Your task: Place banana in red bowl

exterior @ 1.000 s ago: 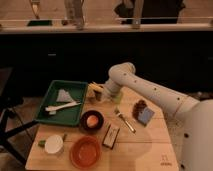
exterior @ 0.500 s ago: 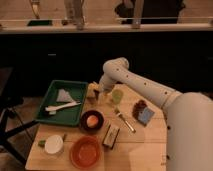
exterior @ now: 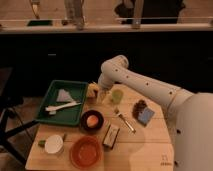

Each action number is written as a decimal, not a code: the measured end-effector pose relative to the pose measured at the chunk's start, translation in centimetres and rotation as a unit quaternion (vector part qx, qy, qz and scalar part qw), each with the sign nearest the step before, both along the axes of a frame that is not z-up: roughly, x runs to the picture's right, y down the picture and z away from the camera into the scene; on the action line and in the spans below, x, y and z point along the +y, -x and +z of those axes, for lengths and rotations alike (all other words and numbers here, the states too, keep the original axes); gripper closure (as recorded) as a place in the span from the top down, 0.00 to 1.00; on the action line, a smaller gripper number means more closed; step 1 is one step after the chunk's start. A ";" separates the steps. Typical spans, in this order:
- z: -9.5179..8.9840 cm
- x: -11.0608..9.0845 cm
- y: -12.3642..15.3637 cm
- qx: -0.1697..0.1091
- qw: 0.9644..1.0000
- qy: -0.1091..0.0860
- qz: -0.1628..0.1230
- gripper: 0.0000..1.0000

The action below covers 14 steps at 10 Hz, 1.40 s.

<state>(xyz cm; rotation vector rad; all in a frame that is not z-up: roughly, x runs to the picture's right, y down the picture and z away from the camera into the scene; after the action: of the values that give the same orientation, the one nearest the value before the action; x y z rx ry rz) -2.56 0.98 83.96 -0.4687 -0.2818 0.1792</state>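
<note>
Banana (exterior: 92, 90) sits near the counter's (exterior: 152, 141) back edge, just beside the gripper (exterior: 103, 95), held up by the elbow-bent arm (exterior: 145, 87); whether that gripper is spread or pinching cannot be told.

Two bowls (exterior: 86, 152) (exterior: 92, 121), two cups (exterior: 117, 95) (exterior: 53, 144), one tray (exterior: 75, 90), one banana (exterior: 93, 90), one tool (exterior: 103, 94) beside it

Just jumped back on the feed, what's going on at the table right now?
The robot's arm reaches over the back of the table, with its gripper raised near the banana, between the green tray and the light green cup. I cannot tell whether it has hold of the banana. The red bowl sits at the front edge, and the banana is not yet in it.
</note>
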 end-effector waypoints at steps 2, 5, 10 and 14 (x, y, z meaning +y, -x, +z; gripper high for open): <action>1.3 -0.3 -0.5 0.029 0.999 -0.006 0.023 0.80; 2.8 -0.1 -1.5 0.046 0.996 -0.007 0.070 0.80; 5.1 -0.3 -2.4 0.041 0.992 0.004 0.120 0.80; 6.4 -0.9 -2.3 0.038 0.991 0.011 0.128 0.61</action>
<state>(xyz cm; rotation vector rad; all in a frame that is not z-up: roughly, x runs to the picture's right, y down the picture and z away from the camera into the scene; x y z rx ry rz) -0.24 0.06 90.34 -0.4456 -0.2645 0.4495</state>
